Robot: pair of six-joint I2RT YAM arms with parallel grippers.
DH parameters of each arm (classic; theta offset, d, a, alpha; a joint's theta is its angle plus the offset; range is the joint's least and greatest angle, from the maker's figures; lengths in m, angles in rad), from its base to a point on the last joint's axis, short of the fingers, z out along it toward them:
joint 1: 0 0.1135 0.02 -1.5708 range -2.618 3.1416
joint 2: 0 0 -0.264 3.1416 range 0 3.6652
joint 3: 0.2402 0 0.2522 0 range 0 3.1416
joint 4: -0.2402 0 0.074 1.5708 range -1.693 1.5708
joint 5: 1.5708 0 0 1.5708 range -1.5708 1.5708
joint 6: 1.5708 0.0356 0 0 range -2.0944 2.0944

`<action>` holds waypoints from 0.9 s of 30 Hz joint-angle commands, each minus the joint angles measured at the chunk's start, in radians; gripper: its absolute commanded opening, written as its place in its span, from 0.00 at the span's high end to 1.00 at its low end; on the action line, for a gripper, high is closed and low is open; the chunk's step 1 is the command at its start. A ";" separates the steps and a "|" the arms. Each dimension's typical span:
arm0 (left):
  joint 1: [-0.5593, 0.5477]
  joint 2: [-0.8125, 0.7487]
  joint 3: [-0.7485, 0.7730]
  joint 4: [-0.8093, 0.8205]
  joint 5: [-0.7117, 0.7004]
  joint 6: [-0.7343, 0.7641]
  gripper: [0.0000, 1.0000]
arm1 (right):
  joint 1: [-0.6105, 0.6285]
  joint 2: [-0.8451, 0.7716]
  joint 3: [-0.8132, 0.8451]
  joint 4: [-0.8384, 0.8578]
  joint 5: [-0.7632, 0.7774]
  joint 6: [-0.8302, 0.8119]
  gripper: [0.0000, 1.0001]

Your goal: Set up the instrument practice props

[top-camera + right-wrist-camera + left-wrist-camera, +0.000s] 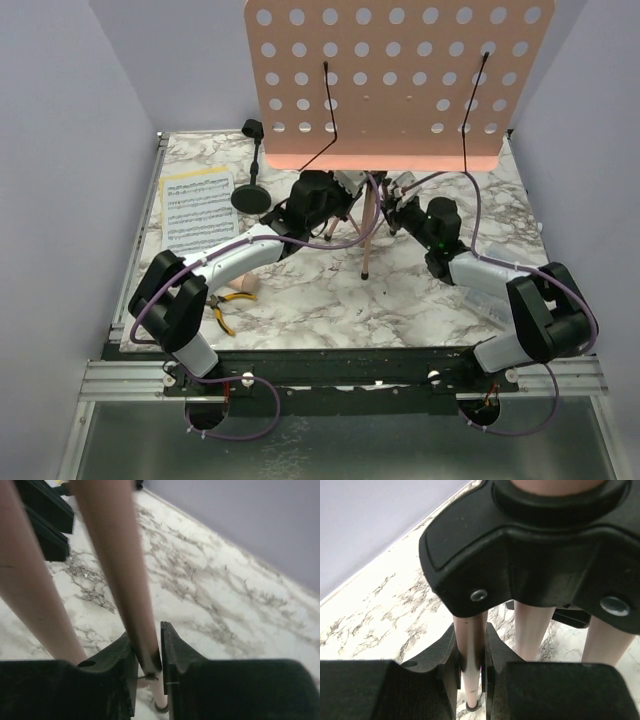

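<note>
Top external view has the pink perforated music-stand desk [390, 80] standing upright on its tripod toward the back middle of the marble table [330, 310], with both arms reaching in under it. On the left wrist cam, the left gripper [471, 660] is clamped on one pink tripod leg [470, 640], below the black hub [535, 555] where the legs join. On the right wrist cam, the right gripper [148, 652] is slightly open around a second leg [120, 570], down near its foot. The sheet-music page [197, 210] lies flat at the left, with the black mic stand [251, 190] upright just beside it. The beige toy microphone [240, 287] lies next to the yellow-handled pliers [222, 312] at the front left.
</note>
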 commanded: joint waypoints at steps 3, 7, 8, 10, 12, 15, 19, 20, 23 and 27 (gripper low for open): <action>0.023 0.005 -0.029 -0.079 -0.144 -0.027 1.00 | -0.095 -0.113 0.030 -0.475 0.184 0.225 0.57; 0.010 0.007 -0.028 -0.078 -0.137 -0.044 1.00 | -0.095 -0.180 0.038 -0.548 0.123 0.358 0.33; 0.006 0.008 -0.028 -0.078 -0.140 -0.042 1.00 | -0.095 -0.195 0.046 -0.584 0.126 0.401 0.26; -0.004 0.008 -0.031 -0.078 -0.148 -0.034 1.00 | -0.095 -0.232 0.062 -0.669 0.143 0.478 0.22; -0.013 0.008 -0.031 -0.077 -0.151 -0.030 1.00 | -0.094 -0.270 0.095 -0.785 0.146 0.575 0.20; -0.020 0.009 -0.030 -0.077 -0.152 -0.029 1.00 | -0.094 -0.314 0.142 -0.963 0.066 0.642 0.20; -0.027 0.008 -0.027 -0.077 -0.151 -0.027 1.00 | -0.081 -0.433 0.052 -0.897 -0.164 0.677 0.20; -0.027 0.009 -0.027 -0.077 -0.148 -0.028 1.00 | -0.071 -0.462 0.025 -0.840 -0.193 0.694 0.20; -0.028 0.007 -0.026 -0.079 -0.145 -0.030 1.00 | -0.054 -0.472 -0.011 -0.723 -0.224 0.735 0.19; -0.035 0.001 -0.031 -0.078 -0.153 -0.027 1.00 | -0.020 -0.411 0.006 -0.581 -0.246 0.754 0.20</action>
